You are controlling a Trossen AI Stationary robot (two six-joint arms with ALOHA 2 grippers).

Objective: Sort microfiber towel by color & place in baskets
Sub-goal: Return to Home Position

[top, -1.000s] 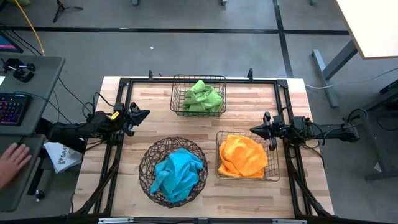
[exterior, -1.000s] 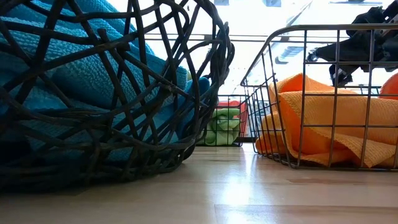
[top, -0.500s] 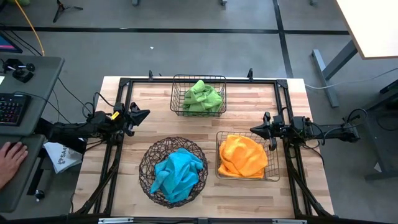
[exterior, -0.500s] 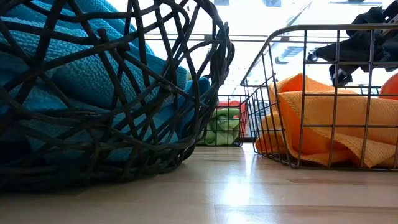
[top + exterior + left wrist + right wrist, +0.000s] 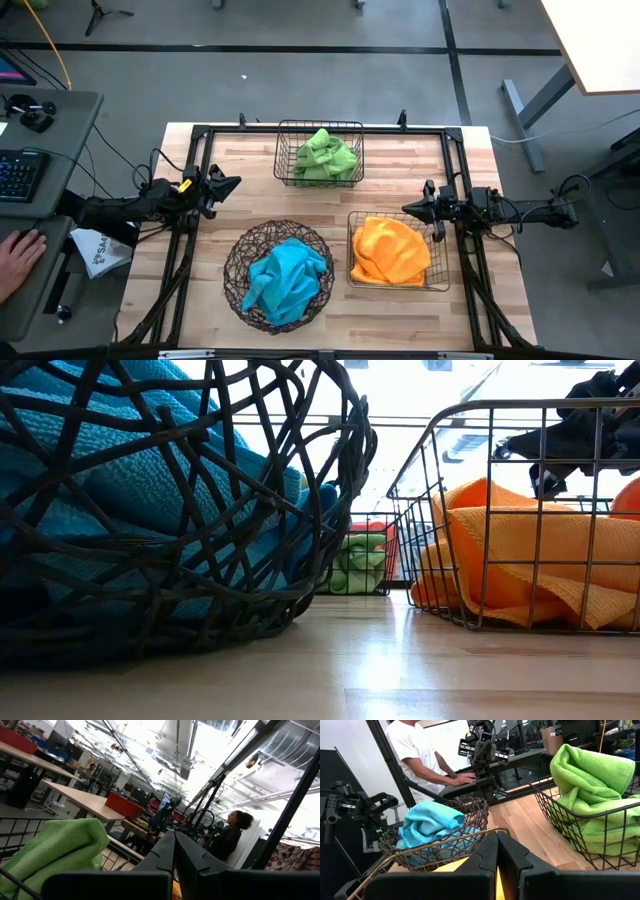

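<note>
Towels all binned by colour – both arms out at the table (image 5: 252,212) sides.
Left gripper (image 5: 233,183) clenched, empty, left edge; right gripper (image 5: 407,209) clenched, empty, right edge; blue towel (image 5: 287,278) in round basket (image 5: 232,262); orange towel (image 5: 390,250) in right mesh basket (image 5: 447,256); green towel (image 5: 325,155) in far mesh basket (image 5: 280,150).

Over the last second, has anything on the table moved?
Nothing visibly changed. The left gripper and the right gripper stay shut at the sides of the table, and the blue towels, orange towels and green towels lie where they were.
</note>
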